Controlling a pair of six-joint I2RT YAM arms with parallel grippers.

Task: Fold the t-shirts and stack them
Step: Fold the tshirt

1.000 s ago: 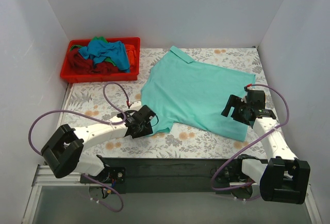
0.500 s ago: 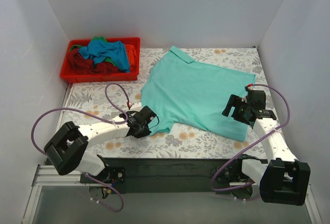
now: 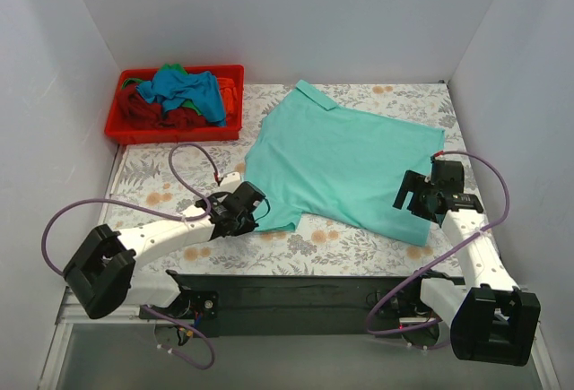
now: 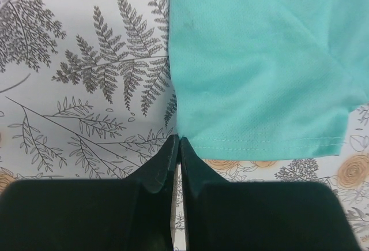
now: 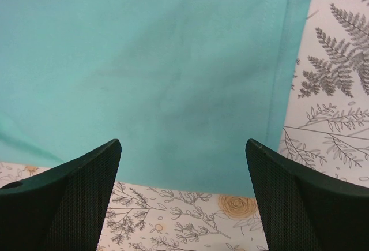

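The mint-teal t-shirt [image 3: 345,161] lies spread flat on the flowered table cover, collar towards the left. My left gripper [image 3: 258,214] is at the shirt's near left sleeve. In the left wrist view its jaws [image 4: 180,140] are shut on the corner of the sleeve hem [image 4: 259,60]. My right gripper [image 3: 414,200] is open over the shirt's near right hem. In the right wrist view the teal cloth [image 5: 173,60] fills the space between and beyond its spread fingers [image 5: 183,144]. Blue, dark red, green and orange shirts [image 3: 184,92] lie heaped in the bin.
The red plastic bin [image 3: 117,130] stands at the back left corner. White walls close the table on the left, back and right. Purple cables loop off both arms. The flowered table cover [image 3: 152,170] shows bare left of the shirt.
My left arm has swung its elbow out to the left and its gripper has settled at the sleeve corner. My right gripper has shifted slightly towards the near right.
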